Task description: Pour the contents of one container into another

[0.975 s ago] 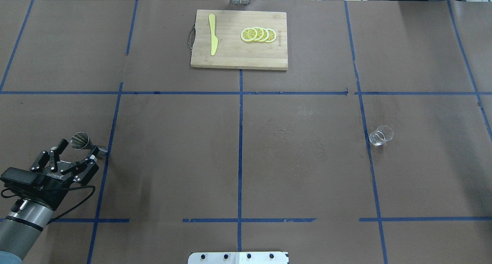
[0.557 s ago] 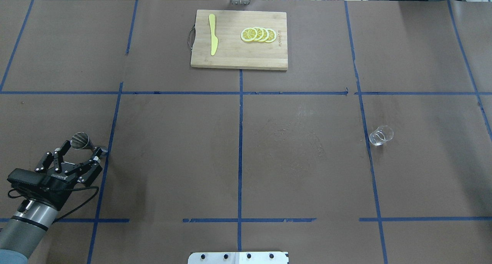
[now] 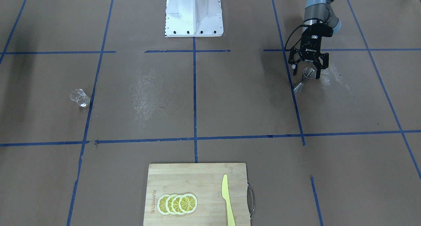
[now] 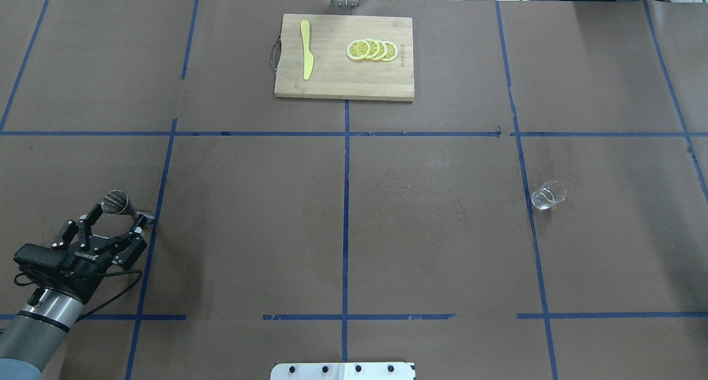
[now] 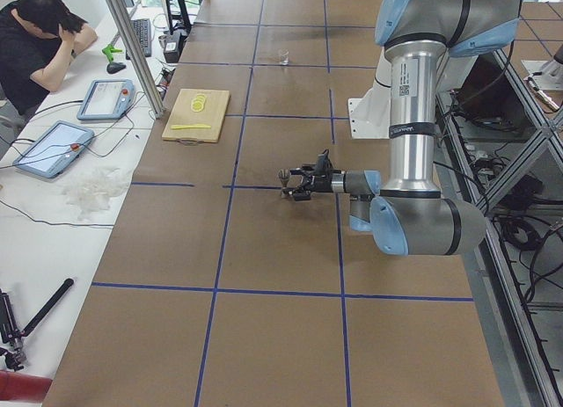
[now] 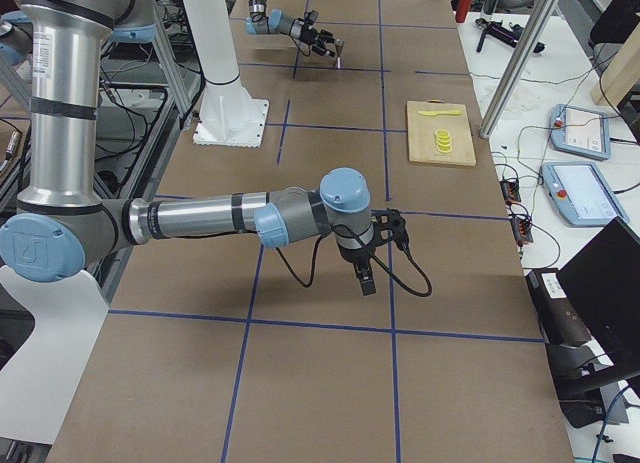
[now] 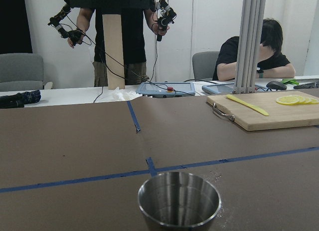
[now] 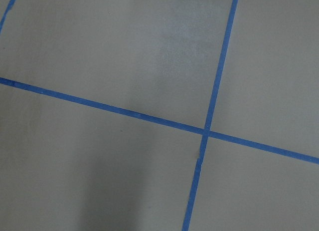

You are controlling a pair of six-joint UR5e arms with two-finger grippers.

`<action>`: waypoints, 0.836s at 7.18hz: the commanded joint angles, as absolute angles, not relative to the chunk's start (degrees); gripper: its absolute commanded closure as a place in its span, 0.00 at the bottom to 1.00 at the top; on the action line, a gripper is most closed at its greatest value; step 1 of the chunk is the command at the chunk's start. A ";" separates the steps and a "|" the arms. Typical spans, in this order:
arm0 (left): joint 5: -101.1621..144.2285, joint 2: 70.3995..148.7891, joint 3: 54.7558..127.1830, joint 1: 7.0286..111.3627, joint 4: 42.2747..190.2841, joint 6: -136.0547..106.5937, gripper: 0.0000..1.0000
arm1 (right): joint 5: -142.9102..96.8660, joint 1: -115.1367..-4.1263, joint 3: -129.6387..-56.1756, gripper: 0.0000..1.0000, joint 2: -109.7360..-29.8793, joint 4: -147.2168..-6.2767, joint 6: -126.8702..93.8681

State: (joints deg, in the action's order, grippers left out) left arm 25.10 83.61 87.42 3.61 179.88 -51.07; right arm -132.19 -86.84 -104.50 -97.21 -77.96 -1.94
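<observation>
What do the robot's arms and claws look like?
Both the left arm and right arm are silver-grey tubes with pale blue joint caps. The left gripper is black, with two linked fingers, white lettering and a looping black cable. The right gripper is black too.

One metal cup [image 4: 116, 202] and one glass [image 4: 548, 196] stand on the one table [image 4: 431, 258]. There is one cutting board [image 4: 343, 84], carrying one yellow knife [image 4: 306, 49] and four lemon slices [image 4: 371, 50]. Two robot arms show, the left arm [image 4: 33, 322] and the right arm [image 6: 200, 218], along with one white base [image 3: 194, 12]. Beyond the table are two people, a standing person [image 7: 119, 36] and a seated person [image 7: 259, 56], and two tablets [image 5: 107, 98].
</observation>
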 commanded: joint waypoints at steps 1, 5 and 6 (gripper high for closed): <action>26.45 83.85 86.49 3.52 179.82 -51.06 0.06 | -132.19 -86.84 -104.50 0.00 -97.21 -77.96 -1.93; 28.92 85.08 85.52 3.69 179.82 -50.98 0.23 | -132.10 -86.84 -104.41 0.00 -96.86 -77.96 -1.93; 29.00 85.08 85.52 4.04 179.82 -51.06 0.29 | -132.10 -86.84 -104.41 0.00 -96.68 -77.96 -1.93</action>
State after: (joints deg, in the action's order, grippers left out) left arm 28.78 85.04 85.55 3.72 179.80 -50.99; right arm -132.13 -86.84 -104.44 -96.88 -77.96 -1.93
